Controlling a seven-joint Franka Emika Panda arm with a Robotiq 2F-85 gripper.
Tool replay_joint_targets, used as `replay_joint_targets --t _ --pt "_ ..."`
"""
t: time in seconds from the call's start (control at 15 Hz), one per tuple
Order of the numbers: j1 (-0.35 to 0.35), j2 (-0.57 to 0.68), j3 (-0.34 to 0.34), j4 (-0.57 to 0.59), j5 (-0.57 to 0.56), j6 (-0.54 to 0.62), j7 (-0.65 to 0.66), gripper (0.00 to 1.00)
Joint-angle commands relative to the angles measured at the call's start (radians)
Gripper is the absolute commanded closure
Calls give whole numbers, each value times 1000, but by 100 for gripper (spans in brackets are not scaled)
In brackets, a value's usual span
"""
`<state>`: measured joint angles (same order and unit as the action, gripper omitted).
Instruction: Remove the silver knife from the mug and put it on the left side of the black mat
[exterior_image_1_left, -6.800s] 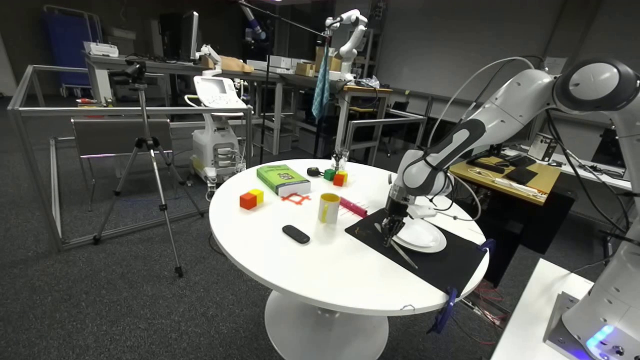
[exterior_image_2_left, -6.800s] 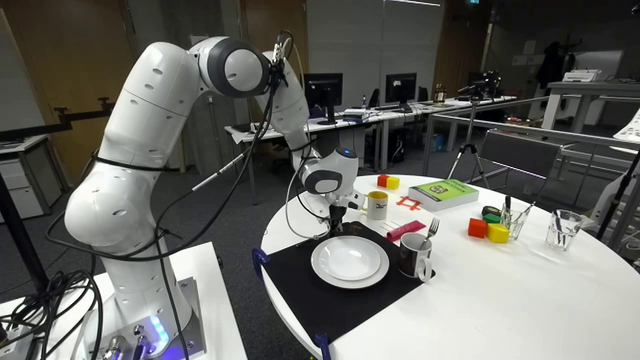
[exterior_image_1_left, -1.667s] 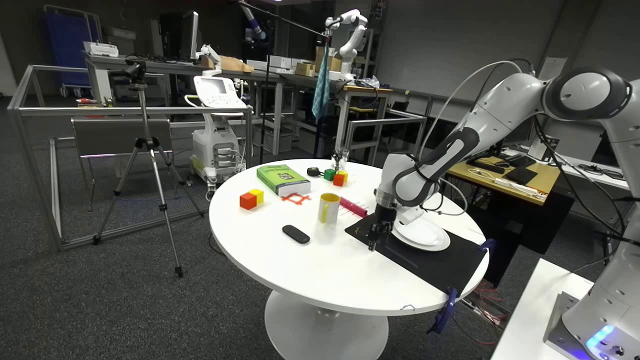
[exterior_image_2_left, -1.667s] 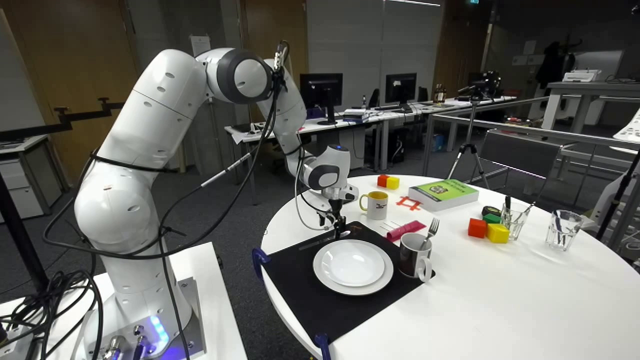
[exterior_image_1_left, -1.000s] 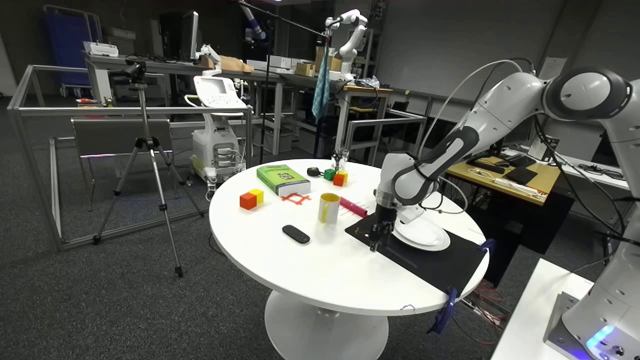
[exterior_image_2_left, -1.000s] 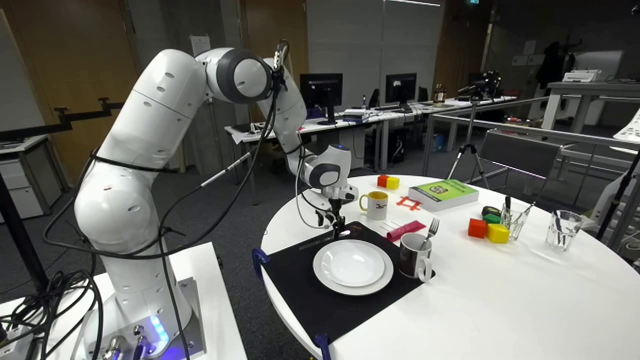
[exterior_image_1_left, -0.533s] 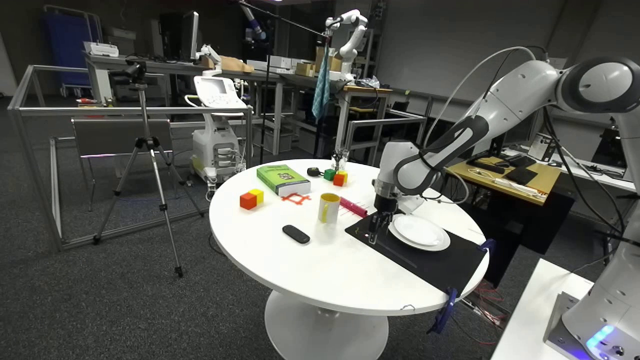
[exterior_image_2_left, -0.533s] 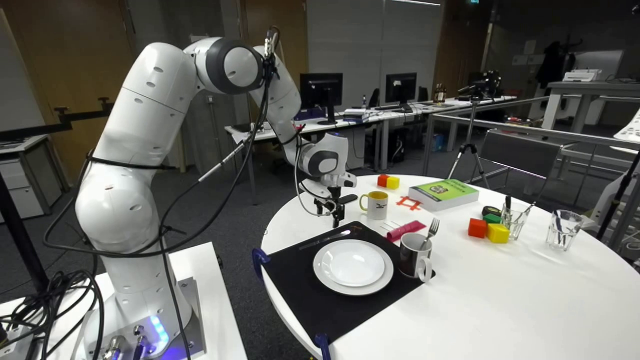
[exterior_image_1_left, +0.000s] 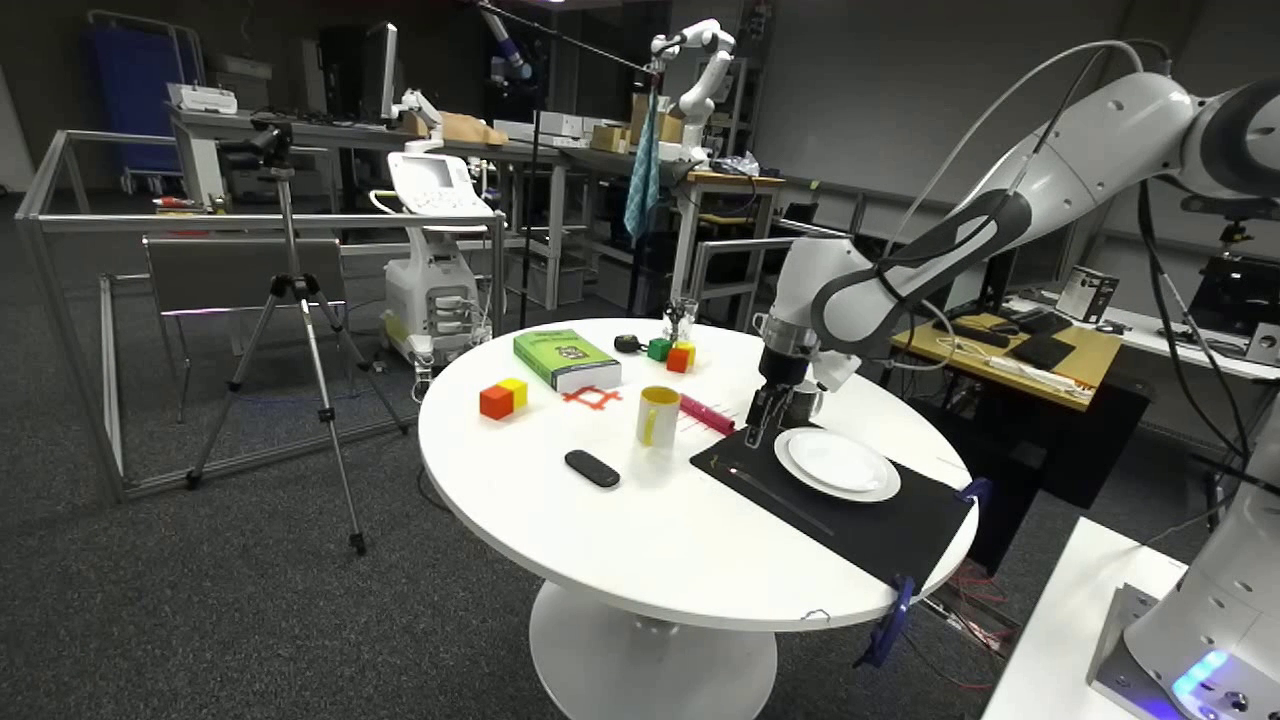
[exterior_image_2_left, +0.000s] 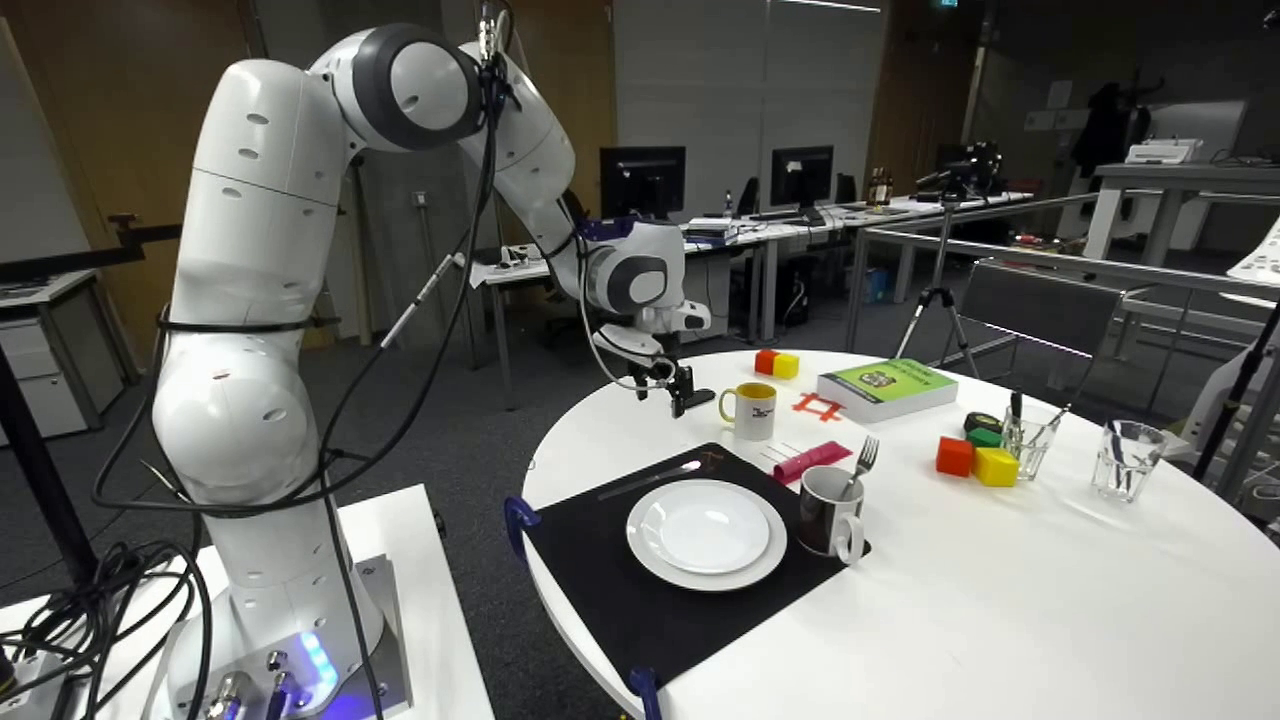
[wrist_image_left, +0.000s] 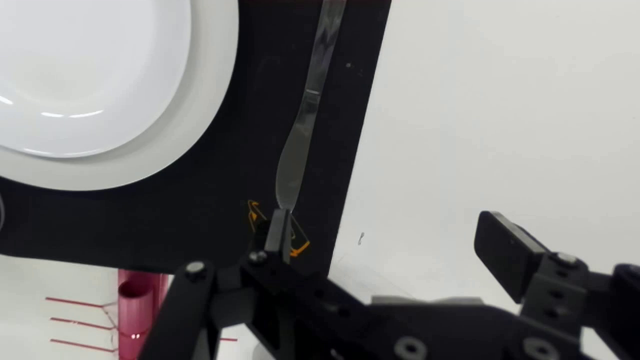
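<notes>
Spotter: Since a moment ago your claw (wrist_image_left: 386, 225) has lifted higher; the silver knife (wrist_image_left: 311, 99) has stayed put. It lies flat on the black mat (exterior_image_2_left: 650, 620), just beside the large plate (wrist_image_left: 212, 75) without touching it, on the plate's left as seen from your arm's base (exterior_image_2_left: 270, 610).

Coach: Anything in your grip?

Spotter: Nothing. You have the claw spread wide, though from the wrist one side of it covers the knife's very tip.

Coach: Then the placing looks done, and backing away well is your job. Rise straight up before you swing, and keep it spread, so you don't drag the knife toward the plate.

Spotter: Stay clear of the mug (exterior_image_2_left: 822, 515) beyond the plate, too: a fork (exterior_image_2_left: 866, 457) sticks out and could catch.
</notes>
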<state>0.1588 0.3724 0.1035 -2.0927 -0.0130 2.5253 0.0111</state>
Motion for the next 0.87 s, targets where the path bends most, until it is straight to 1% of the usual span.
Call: replay_joint_targets --t 0.0,0.2,0.33,0.4,0.8 --pt "5 -137 -22 -97 -49 3 39 0" --pt "0 -198 -40 -138 -101 21 62 0" --pt "-17 -232 -38 -167 -90 47 52 0" --pt "-14 -158 -25 -94 -69 7 32 0" --pt "-13 -148 -25 -96 -69 7 32 0"
